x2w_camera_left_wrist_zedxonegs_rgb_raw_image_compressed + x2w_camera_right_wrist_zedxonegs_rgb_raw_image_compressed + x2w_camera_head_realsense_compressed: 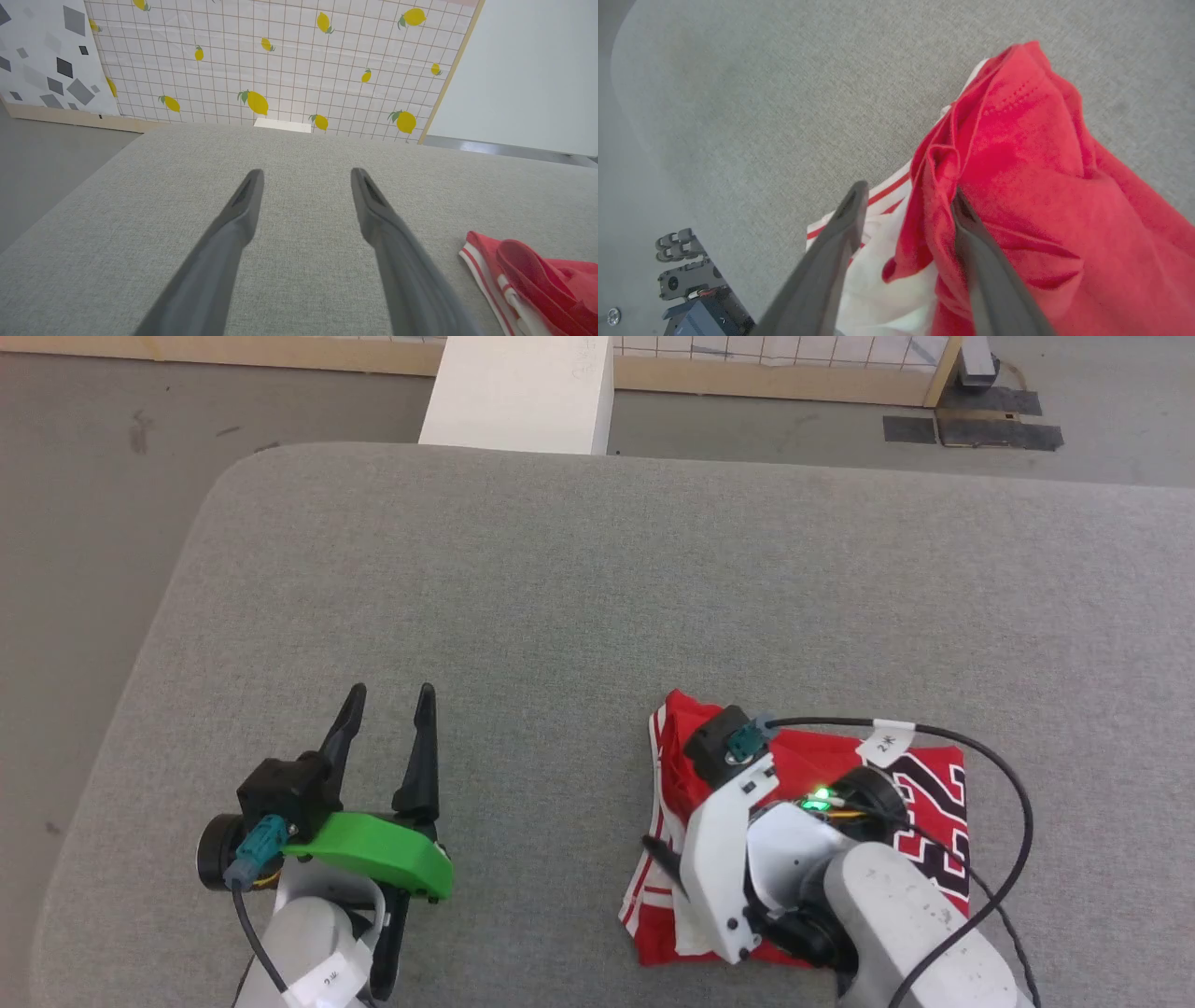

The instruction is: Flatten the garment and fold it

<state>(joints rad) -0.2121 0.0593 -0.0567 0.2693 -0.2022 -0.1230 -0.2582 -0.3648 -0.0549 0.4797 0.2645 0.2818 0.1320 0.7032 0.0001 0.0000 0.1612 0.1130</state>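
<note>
The garment point(934, 784) lies as a folded red bundle at the near right of the grey table, with white and striped trim along its left edge. My right forearm point(896, 915) covers its middle. In the right wrist view my right gripper point(909, 187) is open, fingers wide apart, straddling a raised red fold of the garment point(1031, 154); white fabric lies under the left finger. My left gripper point(392, 691) is open over bare table at the near left, holding nothing. Its wrist view shows the open left gripper point(307, 171) and the garment's corner point(537, 275) at the lower right.
The grey padded table point(597, 569) has a rounded far-left corner, with floor beyond its left edge. A white block point(523, 392) stands past the far edge. A lemon-print wall panel point(280, 60) rises behind. Dark equipment point(691, 289) sits on the floor below the table edge.
</note>
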